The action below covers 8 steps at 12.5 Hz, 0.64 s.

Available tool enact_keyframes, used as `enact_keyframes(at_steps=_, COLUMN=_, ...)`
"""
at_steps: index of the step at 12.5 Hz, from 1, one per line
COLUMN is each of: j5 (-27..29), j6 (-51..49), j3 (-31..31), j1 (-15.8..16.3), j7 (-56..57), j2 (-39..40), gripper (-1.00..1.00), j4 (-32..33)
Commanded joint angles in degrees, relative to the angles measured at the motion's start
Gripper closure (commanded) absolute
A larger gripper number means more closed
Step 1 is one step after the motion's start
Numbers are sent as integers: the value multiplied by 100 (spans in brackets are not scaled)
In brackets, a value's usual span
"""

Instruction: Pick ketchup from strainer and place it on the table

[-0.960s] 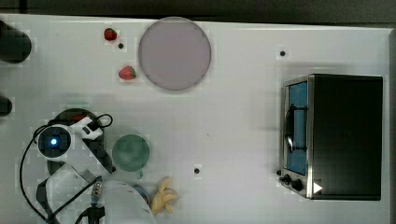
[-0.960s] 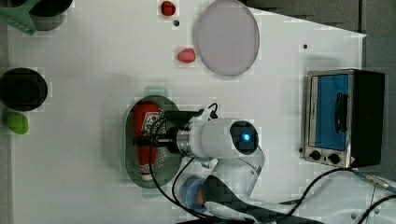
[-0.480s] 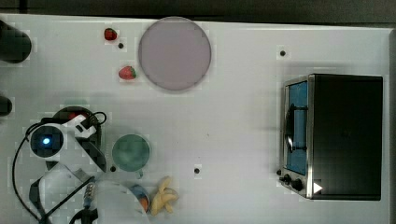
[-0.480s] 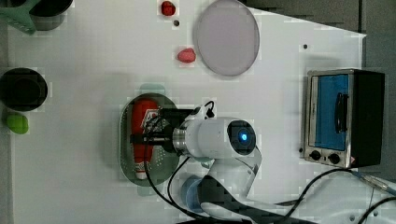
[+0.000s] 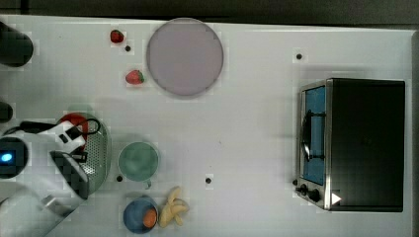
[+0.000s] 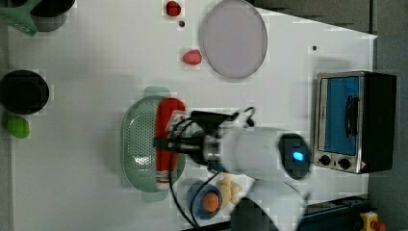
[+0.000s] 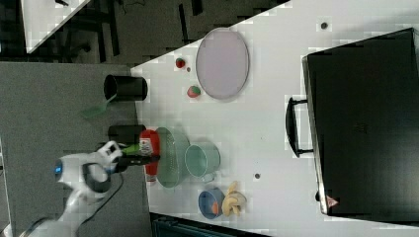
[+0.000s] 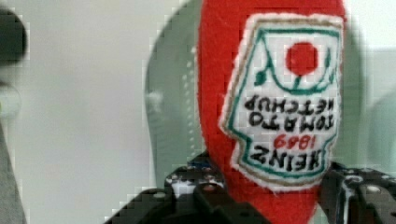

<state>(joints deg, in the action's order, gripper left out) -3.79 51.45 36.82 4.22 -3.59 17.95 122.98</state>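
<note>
The tool [image 8: 266, 196] apparently grips the ketchup [image 8: 271, 98] above the strainer [image 6: 139, 144].

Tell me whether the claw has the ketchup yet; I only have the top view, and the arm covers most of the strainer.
Observer: Yes. In the wrist view the claw is shut on the ketchup, gripping its red body from both sides.
Operator: Is it clear of the strainer?
Observer: Yes, it is lifted clear. In the left view it lies lengthwise over the strainer, on the half toward the left view's right.
Operator: Which way does the label face?
Observer: Toward the wrist camera: the white label with its red emblem is in plain sight there.
</note>
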Motion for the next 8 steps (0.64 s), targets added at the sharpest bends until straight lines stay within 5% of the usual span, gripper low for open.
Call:
enact_keyframes(at_steps=1, j5=419, j6=-691, j3=5, j1=-581, j7=-189, j2=-817, gripper=-12, j4=-284)
enact_keyframes(at_steps=8, j5=474, j6=-1679, j3=-1108, j1=-1288, j7=117, j2=-1522, gripper=-12, j4=-273)
